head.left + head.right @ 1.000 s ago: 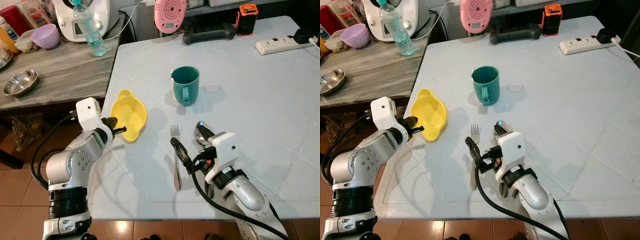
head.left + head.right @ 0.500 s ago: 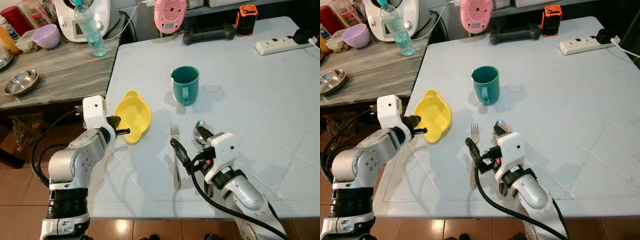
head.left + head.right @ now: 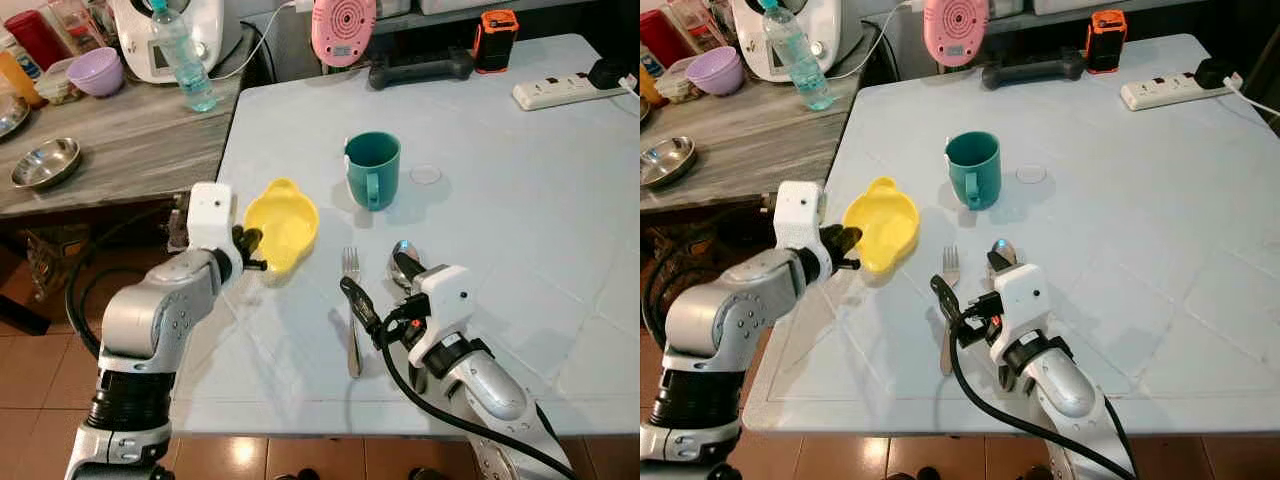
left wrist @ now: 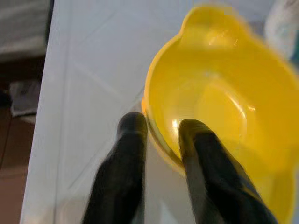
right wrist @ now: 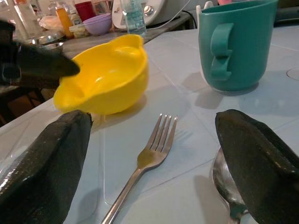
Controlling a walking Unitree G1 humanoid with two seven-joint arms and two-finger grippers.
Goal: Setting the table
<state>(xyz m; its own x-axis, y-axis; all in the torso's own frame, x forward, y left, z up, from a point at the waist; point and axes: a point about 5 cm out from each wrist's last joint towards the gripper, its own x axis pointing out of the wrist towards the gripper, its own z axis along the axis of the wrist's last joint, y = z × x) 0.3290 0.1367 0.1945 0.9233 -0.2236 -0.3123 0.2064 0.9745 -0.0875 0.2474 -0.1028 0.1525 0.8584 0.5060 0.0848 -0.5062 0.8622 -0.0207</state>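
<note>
Head stereo pair looks down at surface (image 3: 520,180); both wrist cams sit close, low, sharing the yellow bowl (image 4: 219,107).

The pale blue worktop (image 3: 520,200) has tile lines on it. A yellow bowl (image 3: 283,226) sits near its left edge. A green mug (image 3: 372,170) stands further back, near the middle. A fork (image 3: 351,310) and a spoon (image 3: 401,266) lie side by side at the front. A white power strip (image 3: 565,90), an orange box (image 3: 494,38) and a pink round thing (image 3: 342,30) sit along the far edge.

Beside it, a grey wooden worktop (image 3: 110,130) holds a water bottle (image 3: 186,62), a purple bowl (image 3: 97,73) and a metal bowl (image 3: 45,163).
</note>
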